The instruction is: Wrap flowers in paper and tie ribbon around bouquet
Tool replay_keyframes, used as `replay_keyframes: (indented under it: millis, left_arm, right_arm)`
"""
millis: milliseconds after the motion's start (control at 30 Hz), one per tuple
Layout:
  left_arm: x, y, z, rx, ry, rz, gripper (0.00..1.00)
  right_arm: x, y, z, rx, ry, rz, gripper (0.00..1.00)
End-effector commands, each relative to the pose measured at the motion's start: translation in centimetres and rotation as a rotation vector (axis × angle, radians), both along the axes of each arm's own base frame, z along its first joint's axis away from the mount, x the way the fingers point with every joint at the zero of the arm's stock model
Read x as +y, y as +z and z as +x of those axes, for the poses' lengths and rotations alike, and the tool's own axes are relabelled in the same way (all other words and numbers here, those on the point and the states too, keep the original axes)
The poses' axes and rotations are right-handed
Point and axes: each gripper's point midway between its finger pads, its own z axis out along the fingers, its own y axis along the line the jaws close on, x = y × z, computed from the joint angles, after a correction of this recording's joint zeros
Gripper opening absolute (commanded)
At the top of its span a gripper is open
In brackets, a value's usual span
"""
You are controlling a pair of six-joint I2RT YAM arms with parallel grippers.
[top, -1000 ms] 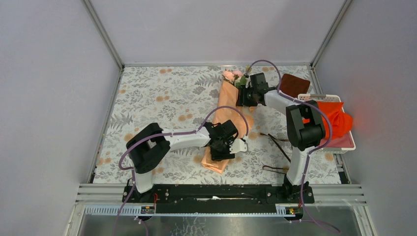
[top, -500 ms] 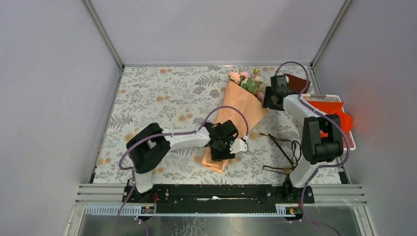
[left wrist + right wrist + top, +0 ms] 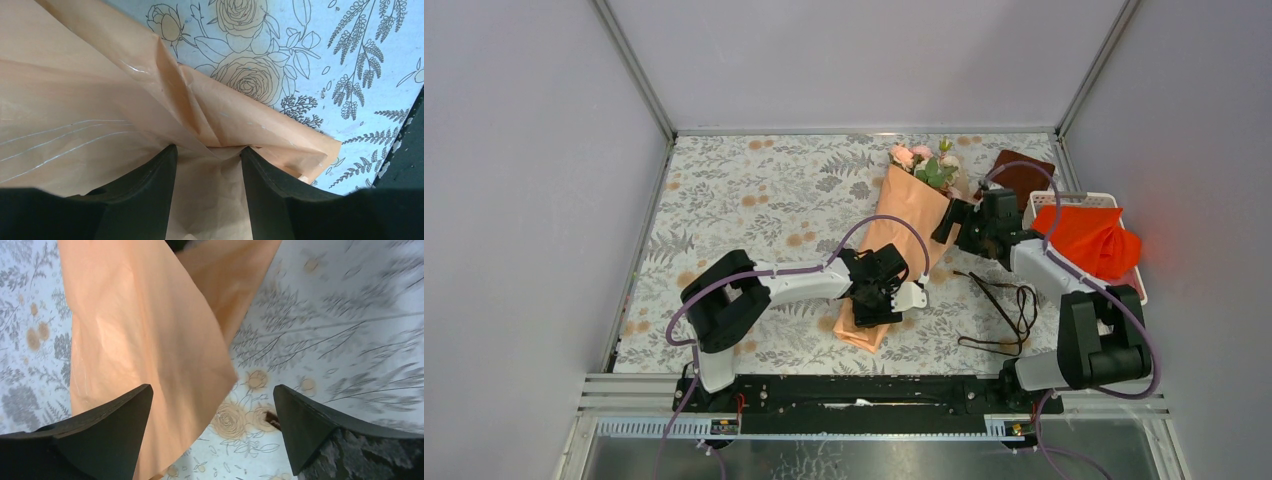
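Observation:
The bouquet (image 3: pixel 894 240) lies slantwise on the table, a long cone of peach-orange paper (image 3: pixel 906 205) with the pink flowers (image 3: pixel 922 162) and leaves poking out of its far end. My left gripper (image 3: pixel 871 303) is shut on the cone's narrow lower part; in the left wrist view crumpled paper (image 3: pixel 75 100) fills the gap between the fingers (image 3: pixel 155 175). My right gripper (image 3: pixel 947 228) stands wide open beside the cone's upper right edge, holding nothing; the paper (image 3: pixel 140 315) reaches partway between its fingers (image 3: pixel 125 410). The thin dark ribbon (image 3: pixel 1009 300) lies loose to the right.
A dark brown folded cloth (image 3: pixel 1022 172) lies at the back right. A white basket (image 3: pixel 1136 290) at the right edge holds a bright orange cloth (image 3: pixel 1089 238). A floral sheet (image 3: pixel 754 190) covers the table; grey walls close in the sides.
My right gripper let go of the cone's top, opened wide and drew back to the right and nearer. The cone's upper end spread wider. The left gripper stayed put.

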Motion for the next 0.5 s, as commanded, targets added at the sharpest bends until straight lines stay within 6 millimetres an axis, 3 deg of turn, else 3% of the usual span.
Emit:
replay_keyframes:
  millis: [0, 200, 367, 467]
  left_arm:
    - [1.1, -3.9, -1.7, 0.084, 0.0, 0.065, 0.59]
    - [1.1, -3.7, -1.8, 0.081, -0.001, 0.062, 0.59]
    - [0.6, -2.8, -1.6, 0.074, -0.01, 0.034, 0.59]
    - [0.0, -1.7, -1.6, 0.074, -0.024, -0.002, 0.6]
  right_arm:
    - [3.7, -0.4, 0.7, -0.015, 0.045, 0.216, 1.0]
    - [4.4, -4.5, 1.8, 0.068, 0.024, 0.244, 0.96]
    - [5.6, -6.6, 2.1, 0.116, 0.056, 0.305, 0.75]
    - [6.8, -7.0, 2.2, 0.133, 0.095, 0.368, 0.52]
